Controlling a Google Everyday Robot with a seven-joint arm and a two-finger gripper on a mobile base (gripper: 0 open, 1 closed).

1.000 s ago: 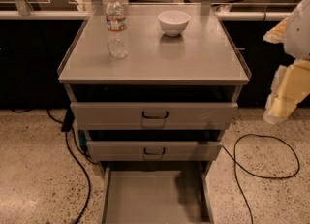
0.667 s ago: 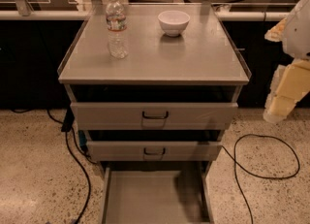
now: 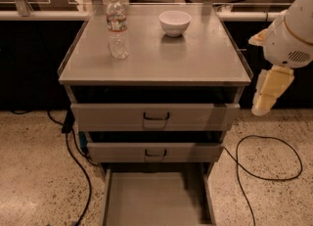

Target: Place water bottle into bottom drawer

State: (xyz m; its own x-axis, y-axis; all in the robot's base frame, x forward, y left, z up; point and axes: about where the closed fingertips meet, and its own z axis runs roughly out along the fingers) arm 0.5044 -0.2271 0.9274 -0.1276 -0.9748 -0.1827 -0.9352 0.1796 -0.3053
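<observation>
Only the tool (image 3: 270, 93) had moved. It had slid a little to the left, nearer the right edge of the grey surface (image 3: 205, 58). Everything else had stayed where it was.

On the far left, a black cable (image 3: 91, 186) lay on the speckled floor (image 3: 34, 171). The water bottle (image 3: 118, 27) stood upright on the left part of the surface, nearer the front, with its white cap on. To its right, well apart from it, sat a small white bowl (image 3: 174, 23).

Under the surface, the top drawer (image 3: 195, 117) and the middle drawer (image 3: 195, 152) were each pulled out a little way. The bottom drawer (image 3: 155, 195) was pulled far out, and its flat grey floor showed.

On the right, the pale tool hung pointing down beside the cabinet, about level with the top drawer and well apart from the bottle. It touched nothing. It was open. Below it, another black cable (image 3: 264, 135) made a loop on the floor.
</observation>
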